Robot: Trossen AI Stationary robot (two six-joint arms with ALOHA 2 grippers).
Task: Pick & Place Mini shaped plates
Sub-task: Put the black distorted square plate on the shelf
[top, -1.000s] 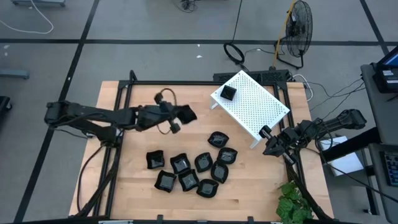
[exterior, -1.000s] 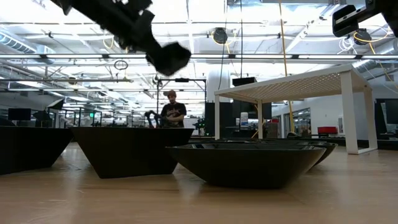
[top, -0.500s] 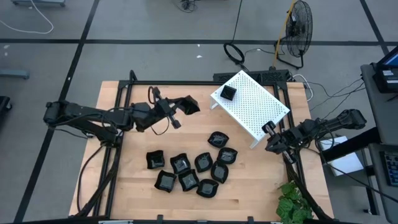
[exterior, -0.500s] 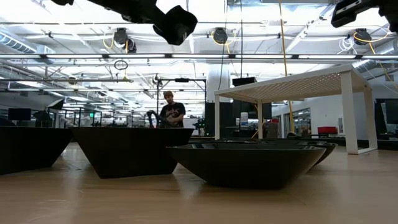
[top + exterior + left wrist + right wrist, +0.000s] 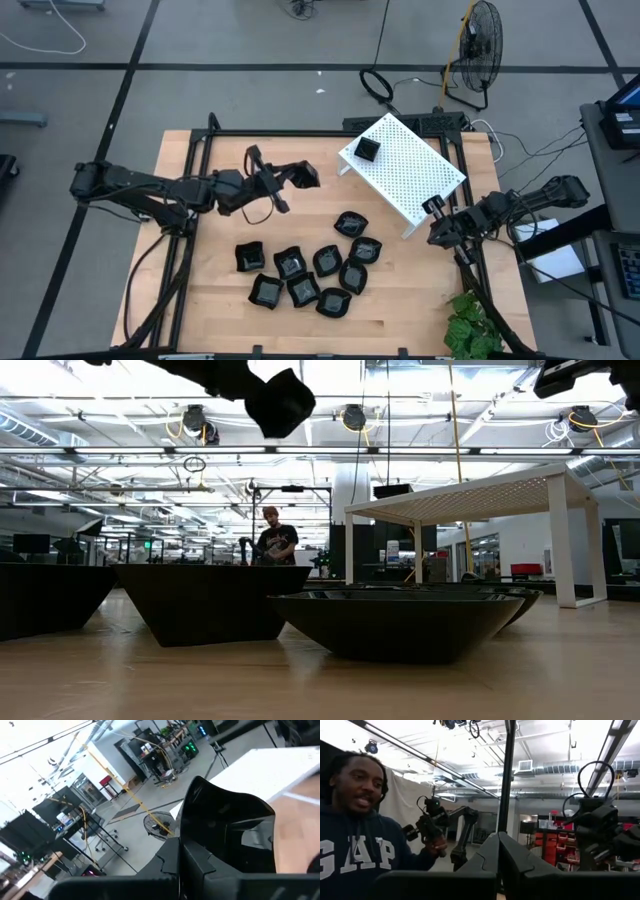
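Observation:
My left gripper [image 5: 292,178] hovers above the table's far middle, left of the white perforated rack [image 5: 405,168], shut on one glossy black mini plate [image 5: 307,176]. In the low view that plate [image 5: 280,402] hangs high over the table. Several more black plates [image 5: 310,268] rest on their bases in a cluster on the near middle of the table. Another black plate [image 5: 367,149] sits on the rack's top, near its far corner. My right gripper [image 5: 433,222] waits shut by the rack's near right corner, at the table's right edge. My left gripper pinches the plate by its rim [image 5: 192,845] between the two fingers. The fingers come about level from the table's left. Lifted clear of the table, the plate stands tilted on edge beyond the fingertips, its hollow side [image 5: 230,827] showing in the left wrist view.
The rack stands slantwise on legs on the table's far right. A black frame runs along the table's edges [image 5: 200,150]. A green plant [image 5: 470,330] sits at the near right corner. Bare wood lies on the near left. A person [image 5: 355,820] shows beyond the table.
My left gripper has risen with the plate and moved a little toward the far right, toward the rack. The plate has stayed in the hold, well above the table.

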